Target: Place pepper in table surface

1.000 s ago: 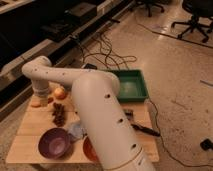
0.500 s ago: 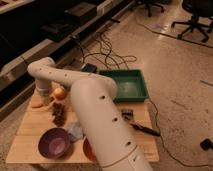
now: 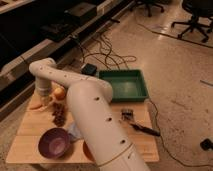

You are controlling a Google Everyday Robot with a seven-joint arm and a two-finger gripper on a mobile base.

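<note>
One arm [image 3: 95, 117], jaws beside pepper [image 3: 35, 106] — table [image 3: 29, 136] corner

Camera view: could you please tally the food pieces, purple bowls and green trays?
Food pieces: 3 (pepper, round fruit, dark bunch)
Purple bowls: 1
Green trays: 1
Total: 5
Gripper at the table surface's far-left edge, by the pepper.

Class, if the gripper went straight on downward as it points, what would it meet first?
Likely the pepper, just below the gripper at the far left corner of the table surface. Depth is unclear, so perhaps the wood itself.
</note>
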